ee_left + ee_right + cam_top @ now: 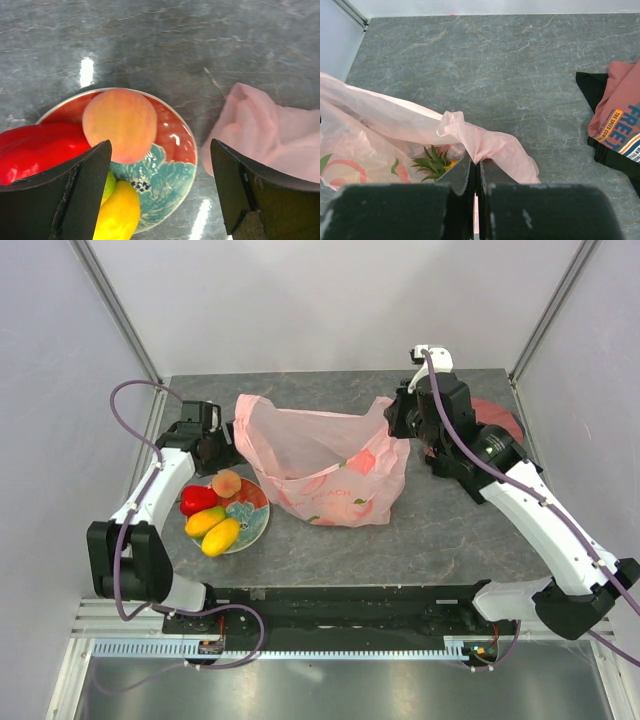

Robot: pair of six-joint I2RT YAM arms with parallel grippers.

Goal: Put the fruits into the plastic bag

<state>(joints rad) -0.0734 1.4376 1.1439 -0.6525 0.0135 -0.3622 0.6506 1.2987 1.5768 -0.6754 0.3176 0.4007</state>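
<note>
The pale-pink plastic bag (325,465) lies open mid-table. My right gripper (476,167) is shut on the bag's handle (485,145) and holds it up; the pineapple's green leaves (432,164) show inside the bag. My left gripper (160,187) is open and empty, above the red plate (177,150) near the bag's left edge (270,135). On the plate (258,525) lie the peach (120,125), the red pepper (37,150) and two yellow-green mangoes (117,215). From above I see the peach (227,483), pepper (197,499) and mangoes (220,536).
A folded dark-red printed T-shirt (620,125) lies on the table at the back right, behind my right arm (500,475). Grey walls close in the table on the left, back and right.
</note>
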